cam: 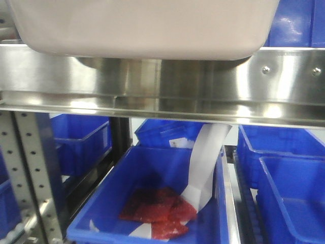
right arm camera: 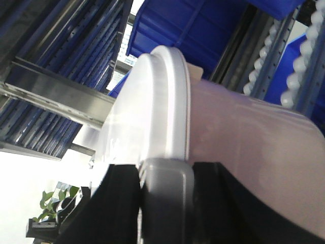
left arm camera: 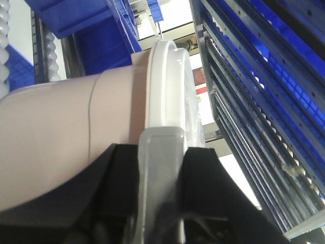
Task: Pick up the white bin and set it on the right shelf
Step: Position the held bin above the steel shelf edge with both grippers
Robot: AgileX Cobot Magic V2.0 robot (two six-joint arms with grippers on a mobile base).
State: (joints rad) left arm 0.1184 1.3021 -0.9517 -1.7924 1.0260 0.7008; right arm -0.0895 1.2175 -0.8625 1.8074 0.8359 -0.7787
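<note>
The white bin (cam: pixel 147 25) fills the top of the front view, its rounded underside just above and overlapping the broad steel front rail of the right shelf (cam: pixel 203 81). Whether it touches the shelf I cannot tell. In the left wrist view my left gripper (left arm camera: pixel 161 178) is shut on the rim of the white bin (left arm camera: pixel 56 132). In the right wrist view my right gripper (right arm camera: pixel 167 193) is shut on the bin's rim on the other side, with the white bin (right arm camera: pixel 254 147) beyond it.
Under the steel shelf a blue bin (cam: pixel 152 203) holds red packets (cam: pixel 157 206) and a white paper strip (cam: pixel 205 157). More blue bins (cam: pixel 289 178) stand to the right, left and behind. A perforated grey upright (cam: pixel 30 168) stands at the left. Blue bins and rack slats surround both wrists.
</note>
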